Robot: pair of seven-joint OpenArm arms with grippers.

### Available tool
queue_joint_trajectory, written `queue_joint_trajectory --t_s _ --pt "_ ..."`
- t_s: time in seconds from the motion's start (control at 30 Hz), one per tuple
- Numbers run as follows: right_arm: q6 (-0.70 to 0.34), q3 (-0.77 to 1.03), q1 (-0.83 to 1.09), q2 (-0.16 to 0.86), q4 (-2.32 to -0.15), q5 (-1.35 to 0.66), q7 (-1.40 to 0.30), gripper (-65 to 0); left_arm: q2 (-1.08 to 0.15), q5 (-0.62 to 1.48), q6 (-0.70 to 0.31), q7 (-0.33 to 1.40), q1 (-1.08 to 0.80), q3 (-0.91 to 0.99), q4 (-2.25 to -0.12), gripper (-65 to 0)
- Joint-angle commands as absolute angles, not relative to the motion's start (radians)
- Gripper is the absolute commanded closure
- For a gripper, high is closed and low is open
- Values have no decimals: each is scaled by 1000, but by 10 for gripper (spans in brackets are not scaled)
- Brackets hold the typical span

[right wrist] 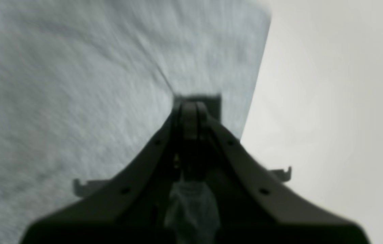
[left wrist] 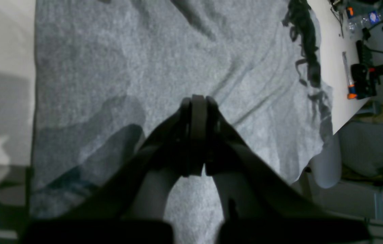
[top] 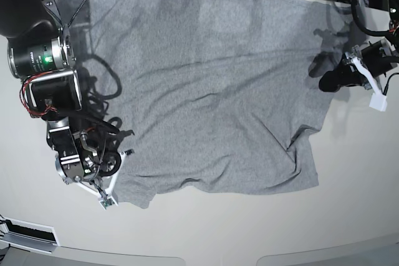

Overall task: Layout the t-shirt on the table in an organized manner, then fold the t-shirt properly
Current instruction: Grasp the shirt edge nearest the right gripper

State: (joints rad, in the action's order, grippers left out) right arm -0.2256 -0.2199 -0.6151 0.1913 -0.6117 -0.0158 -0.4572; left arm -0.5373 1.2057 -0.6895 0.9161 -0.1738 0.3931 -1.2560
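Base view: shirt (top: 212,91) spread plain-side up across tabletop (top: 249,228), left claw (top: 330,81) and right claw (top: 111,167) both pressed together, empty, at opposite side edges, probably for smoothing.

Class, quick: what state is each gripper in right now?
Left gripper: closed, holding nothing visible.
Right gripper: closed, holding nothing visible.

No words, numbers or signs can be read anywhere. The t-shirt (top: 212,85) shows only plain grey cloth in the base view. In the left wrist view, dark marks run along one edge of it, but they are shadows, not letters.
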Motion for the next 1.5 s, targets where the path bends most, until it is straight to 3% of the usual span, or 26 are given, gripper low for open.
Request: queue_joint_trajectory --t_s 0.0,0.27,0.5,0.6,0.8,0.97,1.1,1.3,1.47 --pt "-218 -217 -653 203 -625 -19 -451 0 -560 1233 -698 899 -166 400 -1270 0" --pt "-321 -217 -612 208 -625 -29 -461 0 -560 1232 -698 899 -168 400 -1270 0" --pt "-334 -217 -507 208 -628 -30 -468 0 -560 1233 -698 898 -149 400 -1270 0" --pt "-408 -217 -472 208 -677 -70 -529 0 -560 1231 -698 899 -152 400 -1270 0" --pt "-609 -217 -404 208 -887 -347 -726 0 -560 1233 -698 898 -149 400 -1270 0" --pt "-698 -217 -388 208 -1021 -489 -863 0 -560 1232 -698 898 -149 400 -1270 0" --pt "-690 -217 -405 212 -1090 -468 -876 0 -560 1232 -698 899 -149 400 -1270 0" --pt "-429 -215 -445 214 -1105 -274 -777 0 -560 1232 -698 899 -149 400 -1270 0" --pt "-406 -215 -423 213 -1055 -201 -641 0 -560 1232 -698 899 -149 400 -1270 0"
